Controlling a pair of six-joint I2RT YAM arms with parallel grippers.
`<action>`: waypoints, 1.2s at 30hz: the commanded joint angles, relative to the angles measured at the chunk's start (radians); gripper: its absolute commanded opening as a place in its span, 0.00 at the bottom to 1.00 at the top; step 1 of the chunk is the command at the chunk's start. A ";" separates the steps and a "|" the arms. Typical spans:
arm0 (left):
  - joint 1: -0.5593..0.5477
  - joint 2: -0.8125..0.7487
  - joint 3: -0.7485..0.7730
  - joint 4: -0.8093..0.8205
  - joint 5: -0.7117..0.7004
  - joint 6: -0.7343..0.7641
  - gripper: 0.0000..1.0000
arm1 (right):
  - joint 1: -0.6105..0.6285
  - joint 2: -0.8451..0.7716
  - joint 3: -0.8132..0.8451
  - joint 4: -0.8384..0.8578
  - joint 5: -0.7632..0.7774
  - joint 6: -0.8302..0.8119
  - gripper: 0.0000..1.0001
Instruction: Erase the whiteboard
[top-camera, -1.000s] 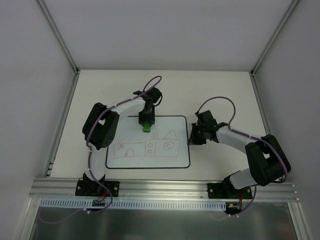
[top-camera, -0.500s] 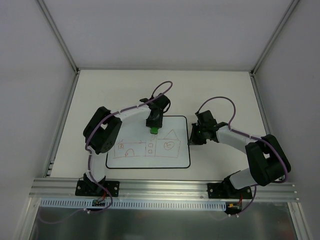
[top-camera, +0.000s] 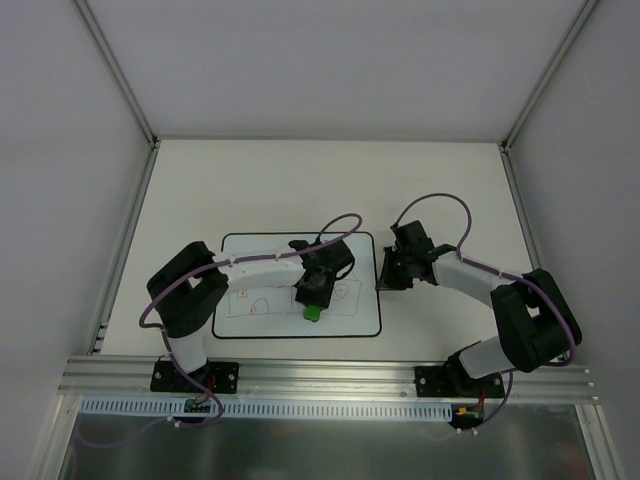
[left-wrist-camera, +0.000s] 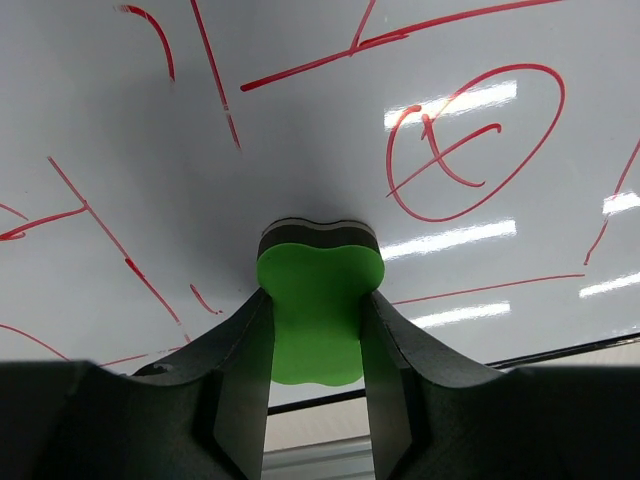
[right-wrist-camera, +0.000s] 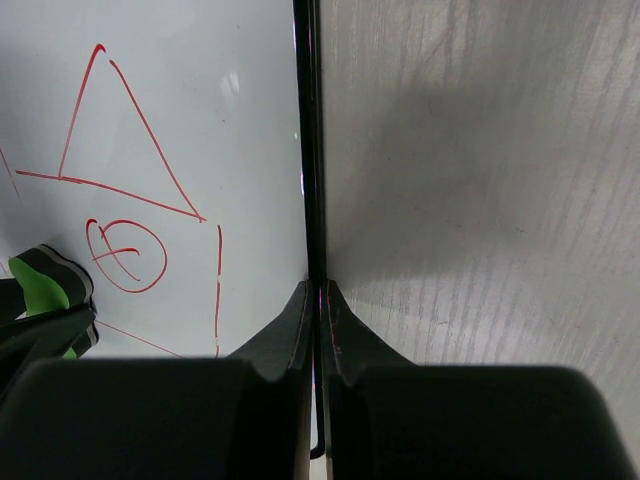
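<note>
Whiteboard flat on table, red drawing on it. Green eraser clamped in L tool, pressed onto board nr front edge. Board's R edge pinched by R tool.

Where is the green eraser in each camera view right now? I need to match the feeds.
Top external: the green eraser is on the near part of the whiteboard, at the tip of the left gripper.
Left wrist: bottom centre, clamped between the fingers.
Right wrist: low at the left edge.
Shared landmark: the red circled mark beside the eraser.
</note>
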 joint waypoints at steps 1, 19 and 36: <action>0.024 0.114 -0.048 -0.097 0.090 -0.054 0.00 | 0.002 0.021 -0.019 -0.075 0.072 -0.019 0.00; 0.294 0.390 0.468 -0.139 -0.116 0.146 0.00 | 0.002 0.014 -0.016 -0.073 0.064 -0.018 0.00; 0.090 0.194 0.012 -0.142 0.019 0.019 0.00 | 0.002 -0.012 -0.035 -0.075 0.075 -0.006 0.01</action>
